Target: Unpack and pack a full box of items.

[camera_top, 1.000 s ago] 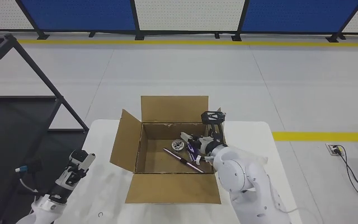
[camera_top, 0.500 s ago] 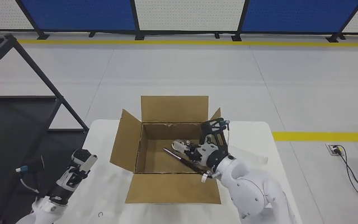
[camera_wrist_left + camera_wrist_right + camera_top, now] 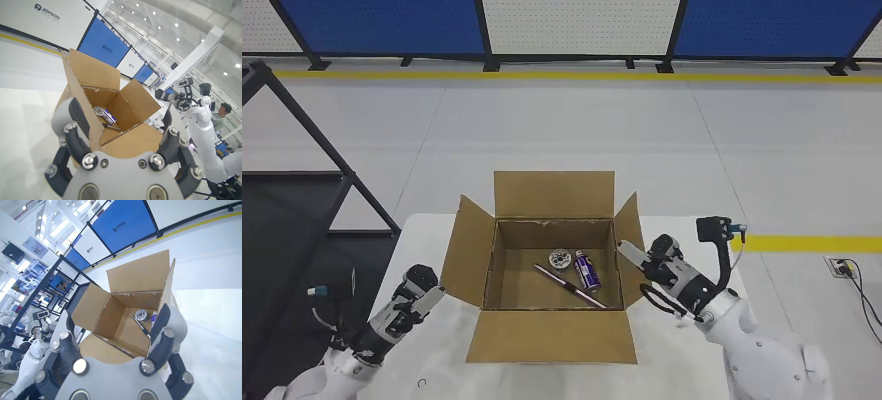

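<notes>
- Holds left gripper [image 3: 428, 291] spread, empty, 9 o'clock of box [image 3: 552, 192].
- Holds right gripper [image 3: 634, 257] spread, empty, 3 o'clock.
- Inside box: metal disc [image 3: 561, 259], blue can [image 3: 587, 271], rod [image 3: 570, 285].

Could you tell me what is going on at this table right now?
A two-armed robot is working on an open cardboard box on the table. Three things lie on its floor: a round metal part, a blue can and a dark rod. The left gripper is open and empty at the box's left side, the right gripper open and empty at its right side; neither is inside the box.
</notes>
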